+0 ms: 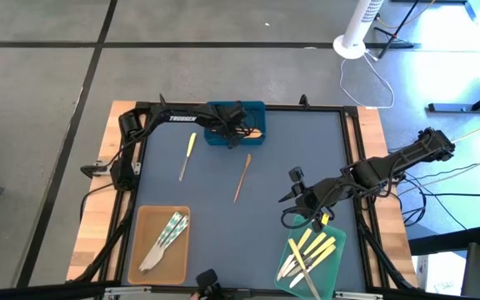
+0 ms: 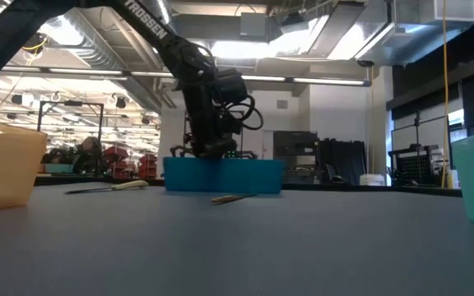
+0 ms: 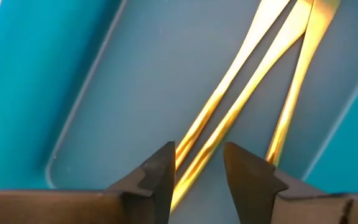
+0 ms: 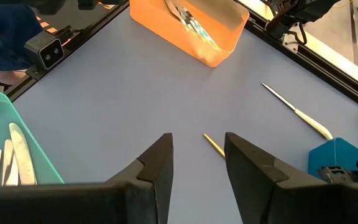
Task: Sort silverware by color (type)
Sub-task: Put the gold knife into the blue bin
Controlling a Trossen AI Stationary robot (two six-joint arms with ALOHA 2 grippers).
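My left gripper (image 3: 199,149) is open and points down into the blue tray (image 1: 257,140) at the table's far edge. Three wood-brown utensils (image 3: 253,68) lie flat on the tray's floor, and the handle ends of two run between the fingers. My right gripper (image 4: 197,140) hangs open above the table's right half, holding nothing. A brown utensil (image 1: 242,177) and a pale yellow-handled knife (image 1: 187,156) lie flat on the mat. Silvery utensils (image 1: 167,237) lie in the tan tray (image 1: 144,218). Pale yellow ones (image 1: 315,248) lie in the green tray (image 1: 283,282).
The black frame rail (image 1: 352,158) runs round the blue-grey mat. The tan tray stands at the near left and the green tray at the near right. Open mat lies between the trays around the two loose utensils. Cables (image 1: 407,192) trail off the right side.
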